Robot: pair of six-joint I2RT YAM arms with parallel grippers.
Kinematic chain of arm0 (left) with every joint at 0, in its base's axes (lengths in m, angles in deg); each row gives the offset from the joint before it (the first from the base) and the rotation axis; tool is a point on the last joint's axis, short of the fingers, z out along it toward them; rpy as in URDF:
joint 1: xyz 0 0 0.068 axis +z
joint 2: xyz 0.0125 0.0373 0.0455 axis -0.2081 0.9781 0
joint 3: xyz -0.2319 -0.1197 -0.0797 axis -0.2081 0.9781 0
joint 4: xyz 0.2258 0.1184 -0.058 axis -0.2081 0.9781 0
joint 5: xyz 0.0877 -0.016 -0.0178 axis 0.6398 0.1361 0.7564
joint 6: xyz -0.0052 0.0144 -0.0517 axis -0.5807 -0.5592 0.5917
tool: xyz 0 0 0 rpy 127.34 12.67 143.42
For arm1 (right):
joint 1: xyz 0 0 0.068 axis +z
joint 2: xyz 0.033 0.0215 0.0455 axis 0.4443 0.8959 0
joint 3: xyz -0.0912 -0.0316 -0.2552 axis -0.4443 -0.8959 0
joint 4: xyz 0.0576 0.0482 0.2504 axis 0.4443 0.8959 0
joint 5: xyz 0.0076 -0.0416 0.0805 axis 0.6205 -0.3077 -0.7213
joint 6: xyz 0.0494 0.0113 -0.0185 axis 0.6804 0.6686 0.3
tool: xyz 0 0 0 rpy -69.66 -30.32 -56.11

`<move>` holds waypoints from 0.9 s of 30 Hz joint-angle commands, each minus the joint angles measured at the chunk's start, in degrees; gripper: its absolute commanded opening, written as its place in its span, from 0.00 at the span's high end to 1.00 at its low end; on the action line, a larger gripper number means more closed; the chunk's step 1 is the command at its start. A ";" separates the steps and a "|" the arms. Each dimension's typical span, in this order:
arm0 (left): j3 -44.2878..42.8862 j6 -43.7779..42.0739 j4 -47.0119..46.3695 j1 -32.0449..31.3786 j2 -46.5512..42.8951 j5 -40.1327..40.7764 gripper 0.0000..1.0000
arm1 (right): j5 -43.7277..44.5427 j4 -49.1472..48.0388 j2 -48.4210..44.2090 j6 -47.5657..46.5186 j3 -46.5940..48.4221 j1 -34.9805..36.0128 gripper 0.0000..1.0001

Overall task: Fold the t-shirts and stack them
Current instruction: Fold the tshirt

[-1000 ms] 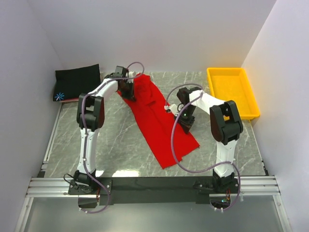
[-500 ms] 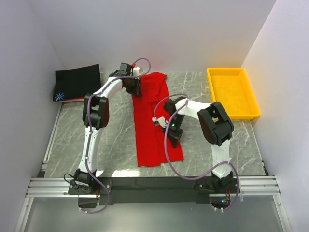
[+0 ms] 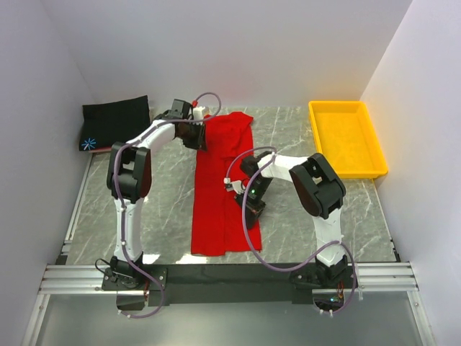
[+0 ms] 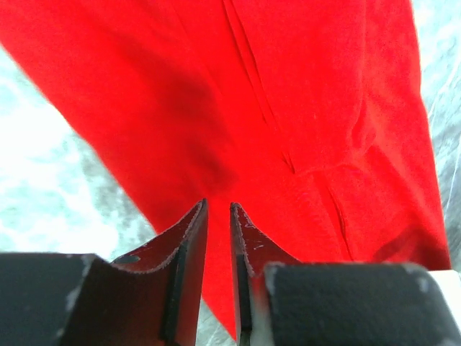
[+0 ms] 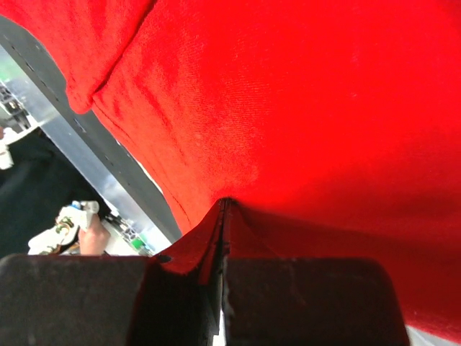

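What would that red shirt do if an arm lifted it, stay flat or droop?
Probably droops: the red t-shirt puckers where the right gripper pinches it. Likely light, being thin cloth lying flat on the table.

There are one yellow tray [image 3: 315, 124] and, left of it, one red t-shirt [image 3: 215, 198], one black t-shirt [image 3: 115, 122] and two arms, the left arm [image 3: 128, 173] and the right arm [image 3: 317, 187].

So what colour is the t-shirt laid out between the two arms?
Plain bright red; the t-shirt shows best in the top external view.
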 commanded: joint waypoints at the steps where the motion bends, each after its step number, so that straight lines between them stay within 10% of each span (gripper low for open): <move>1: 1.88 1.56 -2.01 -0.68 -0.25 -2.20 0.75 | 2.15 -6.65 2.13 1.12 -0.80 0.70 1.00; 27: -17.54 9.74 -6.23 3.01 17.68 1.31 0.81 | 9.09 -0.50 9.60 0.68 11.59 -6.86 1.00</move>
